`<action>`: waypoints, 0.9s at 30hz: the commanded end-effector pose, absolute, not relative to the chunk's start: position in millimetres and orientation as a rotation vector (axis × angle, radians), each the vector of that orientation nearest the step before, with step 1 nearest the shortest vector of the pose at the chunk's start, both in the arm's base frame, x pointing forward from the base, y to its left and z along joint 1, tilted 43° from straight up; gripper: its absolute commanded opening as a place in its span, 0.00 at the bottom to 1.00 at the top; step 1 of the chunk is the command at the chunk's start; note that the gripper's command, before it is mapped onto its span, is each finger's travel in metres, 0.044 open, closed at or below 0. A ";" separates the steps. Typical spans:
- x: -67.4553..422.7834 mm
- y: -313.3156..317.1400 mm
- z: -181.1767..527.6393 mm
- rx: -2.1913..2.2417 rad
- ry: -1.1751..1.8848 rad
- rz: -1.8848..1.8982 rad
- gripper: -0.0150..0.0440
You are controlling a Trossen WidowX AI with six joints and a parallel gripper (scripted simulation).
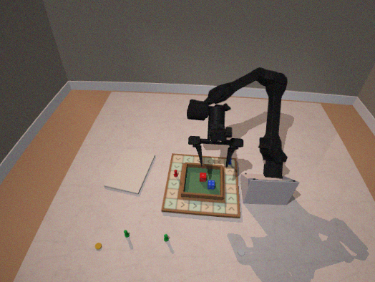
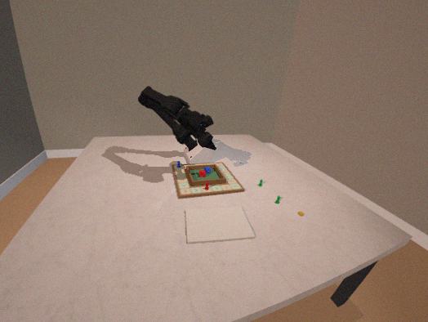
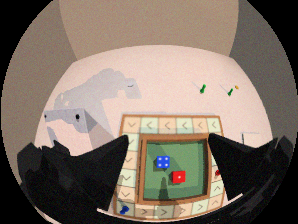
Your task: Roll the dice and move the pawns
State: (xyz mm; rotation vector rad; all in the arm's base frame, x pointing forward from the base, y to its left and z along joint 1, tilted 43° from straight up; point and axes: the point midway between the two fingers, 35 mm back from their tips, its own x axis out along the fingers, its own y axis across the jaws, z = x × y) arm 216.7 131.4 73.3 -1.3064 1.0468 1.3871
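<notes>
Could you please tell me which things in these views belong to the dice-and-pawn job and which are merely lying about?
Belonging to the job:
red die
blue die
green tray
game board
red pawn
blue pawn
gripper, open and holding nothing

Lying about:
two green pawns
yellow disc
white pad

red die (image 1: pixel 202 177) and blue die (image 1: pixel 211 185) both lie on the green floor of the tray (image 1: pixel 184 179), close together but apart, blue nearer the front right. blue die shows four white pips on top. red pawn (image 1: pixel 175 174) stands upright on the left strip of the board (image 1: pixel 200 207). blue pawn (image 2: pixel 178 164) stands upright on a back corner square.
</notes>
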 end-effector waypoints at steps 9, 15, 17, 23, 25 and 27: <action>218.3 124.9 33.8 -1.939 1.534 0.836 1.00; 223.6 125.6 33.6 -1.814 1.542 0.842 0.91; 251.4 126.3 37.2 -1.648 1.564 0.623 0.82; 340.5 107.4 49.7 -1.082 1.510 -0.053 0.59; 362.0 97.4 55.2 -0.942 1.461 -0.218 0.59; 373.1 91.2 58.1 -0.867 1.431 -0.304 0.59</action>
